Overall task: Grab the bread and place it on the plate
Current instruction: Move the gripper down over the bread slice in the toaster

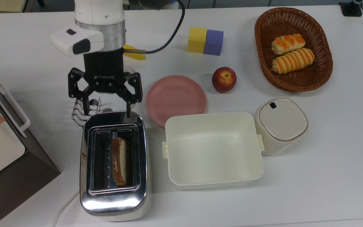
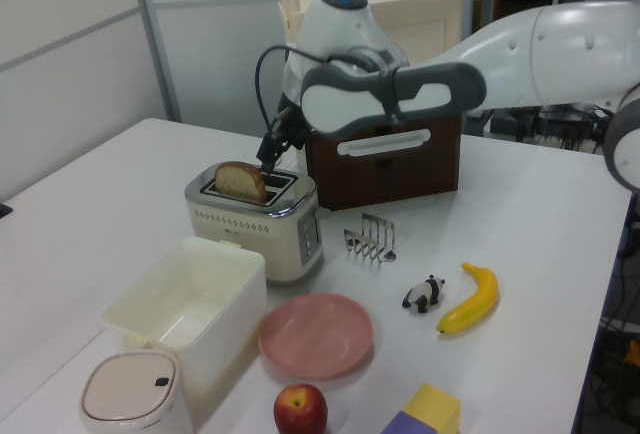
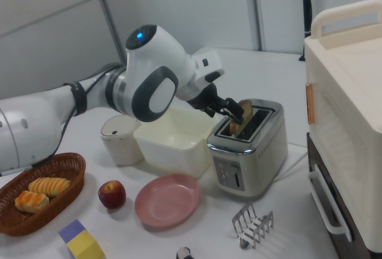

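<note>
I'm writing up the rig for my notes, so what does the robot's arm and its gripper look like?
The arm has glossy white rounded shells with dark grey joint bands and a blue light on top. A black cable loops along it. The gripper is black, with open linkage fingers and faint lettering on its body, below a white box with a dark window.
</note>
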You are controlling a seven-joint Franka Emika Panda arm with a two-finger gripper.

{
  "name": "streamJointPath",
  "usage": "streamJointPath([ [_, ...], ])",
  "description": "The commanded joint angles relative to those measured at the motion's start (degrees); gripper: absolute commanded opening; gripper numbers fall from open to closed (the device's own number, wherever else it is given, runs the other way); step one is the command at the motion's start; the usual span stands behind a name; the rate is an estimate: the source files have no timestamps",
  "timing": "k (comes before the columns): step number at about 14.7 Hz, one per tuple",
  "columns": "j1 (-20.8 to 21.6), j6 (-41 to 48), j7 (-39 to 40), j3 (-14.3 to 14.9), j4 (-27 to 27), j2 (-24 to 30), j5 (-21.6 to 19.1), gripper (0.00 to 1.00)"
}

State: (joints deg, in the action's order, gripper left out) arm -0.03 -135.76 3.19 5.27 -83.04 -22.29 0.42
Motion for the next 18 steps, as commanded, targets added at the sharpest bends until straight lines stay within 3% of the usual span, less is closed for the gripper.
streamJointPath([
  [1,0.1,-4.2,0.0,0.4,0.2,-1.3,1.3,1.0],
  [7,-0.1,-11.5,0.0,-0.3,0.6,-3.8,7.4,1.0],
  [18,-0.2,-18.1,0.0,-2.8,0.9,-7.1,13.9,1.0],
])
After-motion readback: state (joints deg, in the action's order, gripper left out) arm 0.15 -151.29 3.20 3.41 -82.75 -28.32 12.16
